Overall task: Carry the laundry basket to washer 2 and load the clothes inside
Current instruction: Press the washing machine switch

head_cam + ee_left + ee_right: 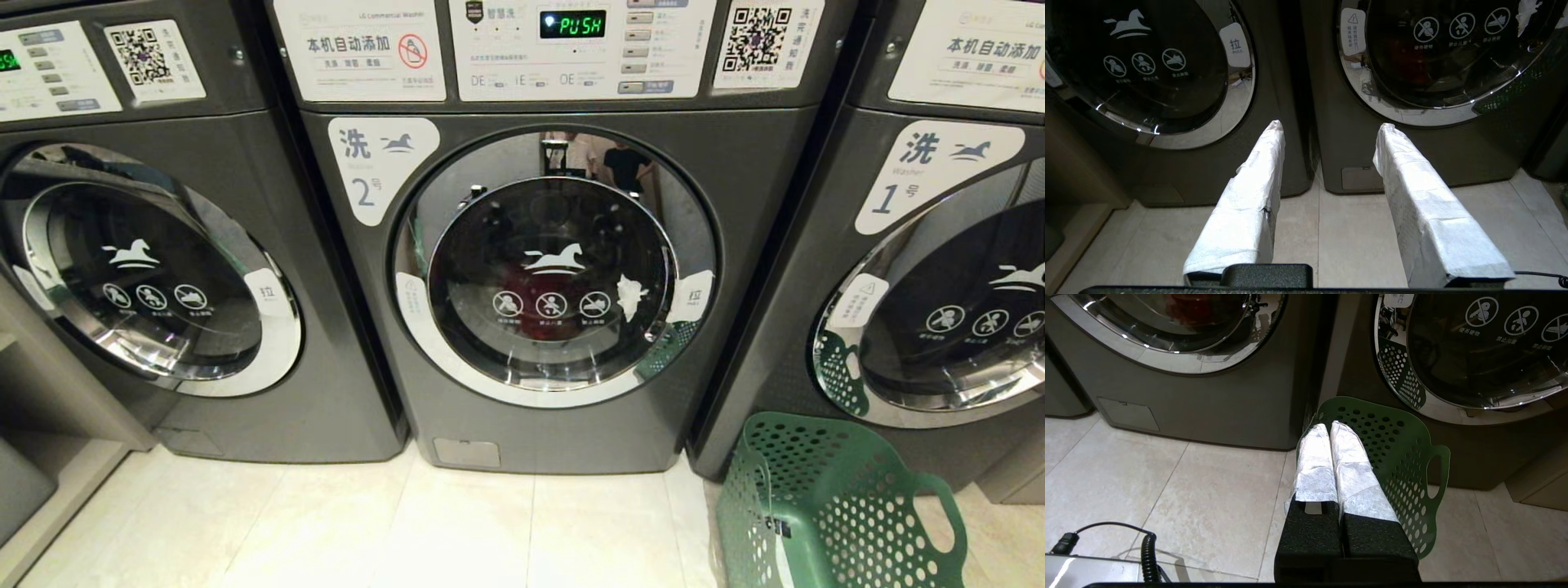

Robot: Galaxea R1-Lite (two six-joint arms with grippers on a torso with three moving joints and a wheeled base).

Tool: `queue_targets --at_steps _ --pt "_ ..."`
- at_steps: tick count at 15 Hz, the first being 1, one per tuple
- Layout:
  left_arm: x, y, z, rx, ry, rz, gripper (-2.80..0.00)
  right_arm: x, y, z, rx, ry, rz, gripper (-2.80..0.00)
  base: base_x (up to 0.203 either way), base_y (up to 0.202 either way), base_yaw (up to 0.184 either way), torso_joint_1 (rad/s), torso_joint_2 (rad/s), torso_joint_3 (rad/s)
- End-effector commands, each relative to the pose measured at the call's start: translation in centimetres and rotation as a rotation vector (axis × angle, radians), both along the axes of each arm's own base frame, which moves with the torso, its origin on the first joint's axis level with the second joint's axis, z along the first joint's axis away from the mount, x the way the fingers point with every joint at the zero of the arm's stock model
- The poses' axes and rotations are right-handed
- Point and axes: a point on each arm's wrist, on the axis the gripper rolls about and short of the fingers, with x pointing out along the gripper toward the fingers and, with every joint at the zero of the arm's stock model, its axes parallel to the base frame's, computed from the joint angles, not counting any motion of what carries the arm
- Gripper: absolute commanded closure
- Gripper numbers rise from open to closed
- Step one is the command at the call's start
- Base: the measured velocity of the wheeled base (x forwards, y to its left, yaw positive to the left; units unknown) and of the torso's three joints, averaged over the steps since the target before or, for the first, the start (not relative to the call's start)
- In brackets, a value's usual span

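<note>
Pale floor tiles (457, 531) run under a row of dark grey machines, and washer 2 (555, 441) stands in the middle with its round door (552, 282) shut; something red and something white show dimly behind the glass, so the clothes seem to be inside already, though I cannot tell if all of them are. On the floor, the basket (833, 506) stands just right of washer 2, in front of washer 1 (939, 155), and no garment is visible in the part that shows. Neither arm appears in the head view. From its own wrist camera, the left gripper (1331, 126) has its padded fingers (1257, 183) spread apart with nothing between them, pointing at the gap between washer 2 and the washer on its left. With its fingers pressed together on nothing, the right gripper (1331, 426) is above the basket rim. I judge the basket light and rather stiff, with smooth plastic that may slip; the best hold is through an oval handle (1435, 473) or over the flared rim. If it is empty, it may tip easily when pulled from one side only.
</note>
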Motion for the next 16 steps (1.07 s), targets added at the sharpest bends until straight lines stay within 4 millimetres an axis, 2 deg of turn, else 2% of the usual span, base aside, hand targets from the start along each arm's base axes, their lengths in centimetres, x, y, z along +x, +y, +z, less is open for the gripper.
queue_targets --at_steps 1,16 --pt "0.14 0.01 -0.6 -0.006 0.037 0.006 0.0 -0.11 0.0 -0.32 -0.001 0.011 0.002 0.0 0.0 0.0 0.0 0.0 0.0 0.0" --pt "0.16 0.03 -0.7 -0.011 0.044 0.013 0.0 -0.11 -0.01 -0.33 0.042 0.012 -0.002 0.0 0.0 0.0 0.0 0.0 0.0 0.0"
